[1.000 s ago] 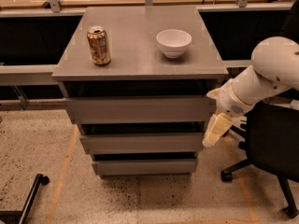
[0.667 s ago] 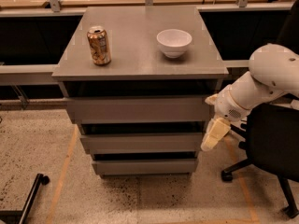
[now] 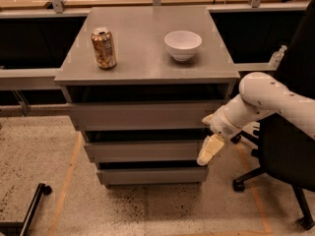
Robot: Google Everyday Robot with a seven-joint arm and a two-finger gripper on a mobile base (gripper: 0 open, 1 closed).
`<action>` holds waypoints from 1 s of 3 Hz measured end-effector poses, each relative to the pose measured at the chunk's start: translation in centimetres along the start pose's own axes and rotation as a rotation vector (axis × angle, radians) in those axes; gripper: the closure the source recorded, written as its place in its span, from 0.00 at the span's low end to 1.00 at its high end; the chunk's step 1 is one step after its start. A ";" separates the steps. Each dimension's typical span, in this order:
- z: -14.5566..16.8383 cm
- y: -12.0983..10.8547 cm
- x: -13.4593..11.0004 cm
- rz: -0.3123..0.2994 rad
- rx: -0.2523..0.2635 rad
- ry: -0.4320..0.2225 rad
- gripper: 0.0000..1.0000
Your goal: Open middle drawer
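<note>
The middle drawer (image 3: 142, 150) is the second of three grey handleless fronts in the cabinet, between the top drawer (image 3: 142, 115) and the bottom drawer (image 3: 150, 175). It sits about flush with the stack, a dark gap above it. My gripper (image 3: 207, 151) hangs from the white arm (image 3: 261, 102) at the right end of the middle drawer front, its cream fingers pointing down-left and overlapping the drawer's right edge.
A drink can (image 3: 104, 48) and a white bowl (image 3: 182, 44) stand on the cabinet top (image 3: 142, 68). A black office chair (image 3: 290, 146) stands right of the cabinet behind my arm. A black wheeled leg (image 3: 29, 205) lies on the speckled floor at lower left.
My arm and gripper have shifted left and slightly down, closer to the right end of the middle drawer. The drawers, can and bowl have not moved.
</note>
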State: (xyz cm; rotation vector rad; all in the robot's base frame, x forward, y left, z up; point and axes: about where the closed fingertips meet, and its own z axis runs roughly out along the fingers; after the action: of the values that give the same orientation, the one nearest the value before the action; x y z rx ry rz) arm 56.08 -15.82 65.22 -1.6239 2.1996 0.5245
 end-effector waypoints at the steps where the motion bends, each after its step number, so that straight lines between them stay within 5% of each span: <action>1: 0.7 0.0 0.3 0.006 -0.010 -0.001 0.00; 3: 5.3 -1.8 0.5 0.045 -0.014 -0.045 0.00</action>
State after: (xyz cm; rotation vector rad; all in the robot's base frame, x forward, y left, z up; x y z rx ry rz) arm 57.98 -14.14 60.23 -1.5569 2.2089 0.5843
